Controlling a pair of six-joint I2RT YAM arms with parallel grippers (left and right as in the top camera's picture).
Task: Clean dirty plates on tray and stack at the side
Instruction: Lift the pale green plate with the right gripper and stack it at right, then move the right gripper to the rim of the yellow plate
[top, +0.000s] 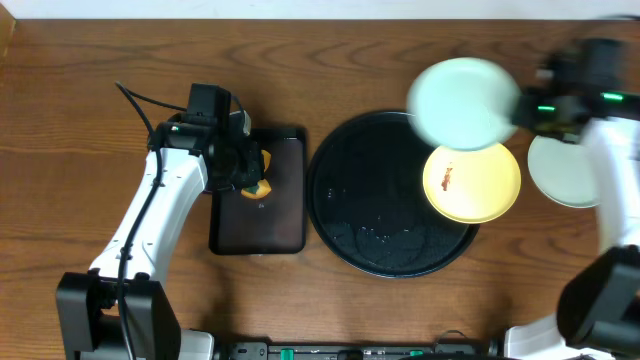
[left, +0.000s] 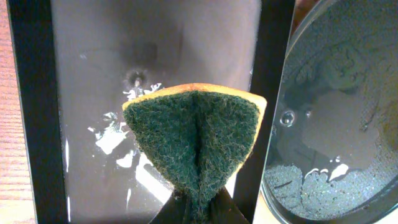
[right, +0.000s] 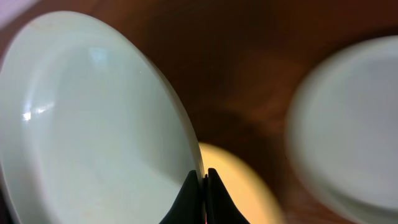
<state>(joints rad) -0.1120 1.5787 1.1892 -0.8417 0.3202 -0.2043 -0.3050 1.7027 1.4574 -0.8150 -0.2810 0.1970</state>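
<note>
My right gripper is shut on the rim of a pale mint-blue plate and holds it in the air over the far right edge of the round black tray; it fills the left half of the right wrist view, pinched between the fingers. A pale yellow plate with a brown smear lies on the tray's right side. A second mint-blue plate lies on the table right of the tray. My left gripper is shut on a green and yellow sponge over the rectangular tray.
The small rectangular black tray lies left of the round tray, wet with glints. The round tray holds water and foam near its front. Wooden table all round.
</note>
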